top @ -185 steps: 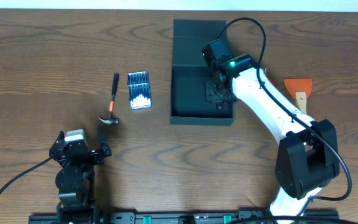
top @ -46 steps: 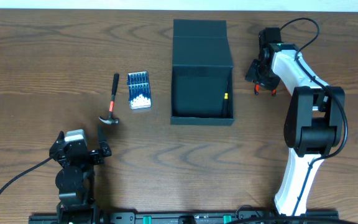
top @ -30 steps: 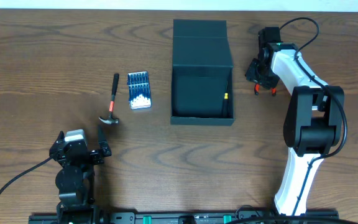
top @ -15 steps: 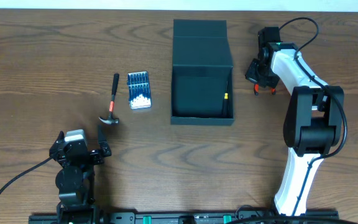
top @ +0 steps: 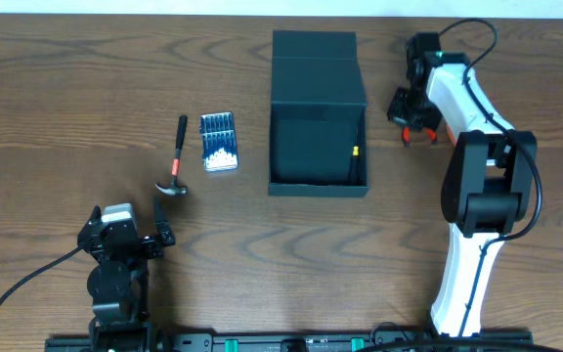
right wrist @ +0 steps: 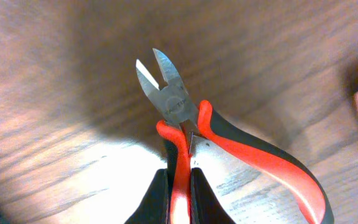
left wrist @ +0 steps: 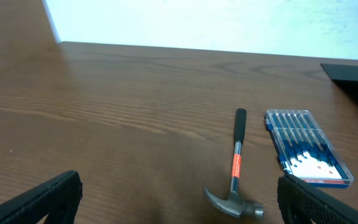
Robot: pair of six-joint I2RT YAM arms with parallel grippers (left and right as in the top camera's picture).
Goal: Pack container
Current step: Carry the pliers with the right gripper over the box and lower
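Overhead: the container (top: 318, 161) sits on the tabletop (top: 66, 78) around mid-width, close to the far edge. It is open, with the lid flap (top: 316, 64) folded back toward that edge. A yellow-tipped tool (top: 355, 152) lies against its right inner wall. The hammer (top: 176, 161) and blue case (top: 219, 142) lie well to its left. The right claw (top: 413, 122) is just right of the container, over red-handled pliers (top: 420, 135). The left claw (top: 162, 223) rests near the near-left corner.

Left wrist: the left claw (left wrist: 179, 183) stands wide with nothing between its fingers (left wrist: 42, 199). The hammer (left wrist: 235, 168) and blue case (left wrist: 306, 146) lie ahead of it. A corner of the container (left wrist: 353, 71) shows at the right edge.

Right wrist: the right claw (right wrist: 179, 193) is pinched narrow on one red handle of the pliers (right wrist: 173, 102). The other handle is free and the blades point away. I cannot tell whether the pliers are clear of the tabletop.

Handling, as judgement:
- The pliers are stiff steel and dense for their size, with rubbery handles that should not slip.
- Held by one handle, they may swing or splay, so a grip across both handles near the pivot would be steadier.
- The container looks light and rigid and is likely to slide if bumped.
- To shut it, take the flap by its free far edge.
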